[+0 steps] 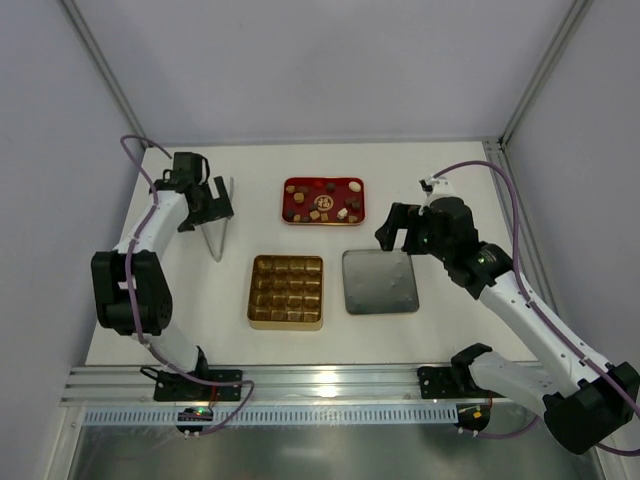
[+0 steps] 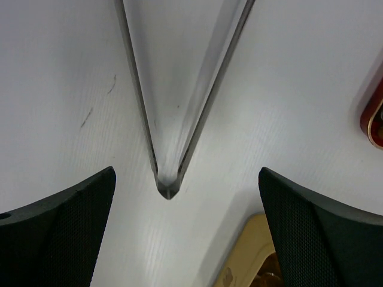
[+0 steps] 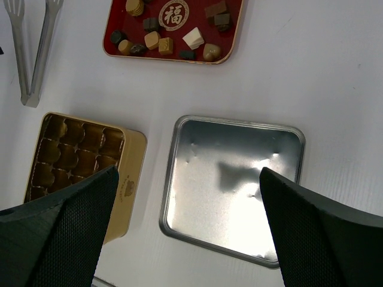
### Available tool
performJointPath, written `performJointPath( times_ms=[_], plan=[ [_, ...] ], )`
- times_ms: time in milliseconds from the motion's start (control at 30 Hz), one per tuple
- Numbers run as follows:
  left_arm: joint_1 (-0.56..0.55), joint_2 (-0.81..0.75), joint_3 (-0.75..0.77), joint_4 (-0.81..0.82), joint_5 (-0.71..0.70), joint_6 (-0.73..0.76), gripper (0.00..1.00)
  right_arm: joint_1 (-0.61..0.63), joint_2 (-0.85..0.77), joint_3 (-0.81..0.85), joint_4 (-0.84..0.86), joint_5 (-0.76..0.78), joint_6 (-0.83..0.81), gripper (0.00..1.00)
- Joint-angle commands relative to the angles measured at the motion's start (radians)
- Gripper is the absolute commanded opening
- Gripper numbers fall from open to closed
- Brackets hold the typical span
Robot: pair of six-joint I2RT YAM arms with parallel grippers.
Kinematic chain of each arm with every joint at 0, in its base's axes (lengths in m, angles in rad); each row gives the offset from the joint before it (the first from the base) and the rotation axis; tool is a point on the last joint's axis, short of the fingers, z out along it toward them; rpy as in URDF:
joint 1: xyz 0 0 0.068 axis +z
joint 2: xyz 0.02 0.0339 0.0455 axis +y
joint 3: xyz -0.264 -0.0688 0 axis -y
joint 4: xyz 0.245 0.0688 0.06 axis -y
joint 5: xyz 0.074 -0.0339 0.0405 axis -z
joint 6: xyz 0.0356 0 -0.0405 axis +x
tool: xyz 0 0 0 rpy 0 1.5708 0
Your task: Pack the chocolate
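Chocolate (image 1: 322, 205) sits loose on the red tray (image 1: 287, 192). Gold box (image 1: 285, 322) cells look empty, lid (image 1: 380, 282) beside it. We hang the left gripper (image 2: 187, 176) wide open and empty over the tongs (image 2: 170, 119), which are splayed and hold nothing; presumably a pickup line-up. Right gripper (image 3: 189, 173) gapes empty.

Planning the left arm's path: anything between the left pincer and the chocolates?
Only the metal tongs, directly under the left pincer; then bare table up to the red tray of chocolates, per the top view.

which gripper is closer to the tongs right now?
Left. The left gripper is directly over the tongs, open, with their joined tip showing between its fingers. The right gripper is across the table, above the far edge of the silver lid.
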State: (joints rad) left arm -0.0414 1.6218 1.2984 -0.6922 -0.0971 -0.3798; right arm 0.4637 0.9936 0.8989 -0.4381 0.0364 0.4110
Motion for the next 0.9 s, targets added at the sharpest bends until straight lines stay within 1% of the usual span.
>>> performJointPath(
  times_ms=[0, 33, 67, 100, 333, 467, 633, 867],
  plan=[
    [0.034, 0.068, 0.058, 0.091, 0.054, 0.064, 1.00, 0.004, 0.000, -0.006, 0.041, -0.056, -0.023, 1.00],
    [0.038, 0.110, 0.065, 0.100, 0.068, 0.067, 1.00, 0.004, -0.004, -0.009, 0.044, -0.059, -0.024, 1.00],
    [0.066, 0.127, 0.067, 0.106, 0.085, 0.067, 1.00, 0.003, -0.006, -0.014, 0.044, -0.061, -0.023, 1.00],
    [0.070, 0.139, 0.067, 0.123, 0.094, 0.071, 1.00, 0.004, -0.007, -0.012, 0.041, -0.062, -0.027, 1.00],
    [0.083, 0.234, 0.076, 0.149, 0.068, 0.102, 1.00, 0.004, -0.026, -0.008, 0.019, -0.053, -0.043, 1.00],
    [0.089, 0.282, 0.090, 0.168, 0.091, 0.116, 1.00, 0.003, -0.036, -0.020, 0.018, -0.052, -0.041, 1.00],
    [0.089, 0.332, 0.107, 0.191, 0.082, 0.104, 1.00, 0.003, -0.036, -0.015, 0.004, -0.046, -0.049, 1.00],
    [0.087, 0.352, 0.076, 0.220, 0.054, 0.105, 0.90, 0.004, -0.049, -0.026, 0.007, -0.043, -0.040, 1.00]
  ],
)
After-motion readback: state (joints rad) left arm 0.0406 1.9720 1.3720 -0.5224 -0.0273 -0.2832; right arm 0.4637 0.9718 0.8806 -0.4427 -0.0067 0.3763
